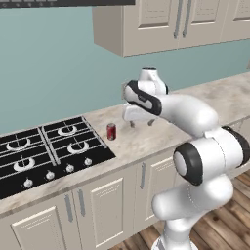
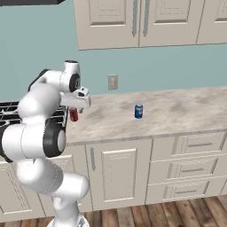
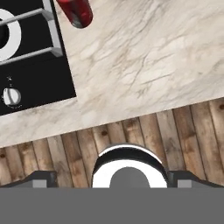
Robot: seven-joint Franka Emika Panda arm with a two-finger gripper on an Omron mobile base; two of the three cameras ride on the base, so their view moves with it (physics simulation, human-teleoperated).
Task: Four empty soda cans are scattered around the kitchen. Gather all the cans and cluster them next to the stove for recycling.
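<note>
Our jaws (image 1: 139,124) stand wide apart with nothing between them, hanging above the tabletop (image 1: 161,132) a little to the right of the stove (image 1: 44,151). In the left base view two small finger tips point down toward the marble, clear of it.

Just beside the stove's right edge stands one red soda can (image 1: 111,131), upright on the tabletop; from the hand camera it (image 3: 75,12) sits right by the corner of the near-right grate. We judge this can as delivered: it is next to the stove and we are not gripping it.

Farther right along the tabletop, well apart from the stove, a blue soda can (image 2: 138,111) stands upright on its own. That one is yet to be gathered.

So, as far as we can tell here, one can of four is in place and one more is in sight waiting. The other two we cannot place from these views. The next job looks like fetching the blue can and setting it by the red one.
</note>
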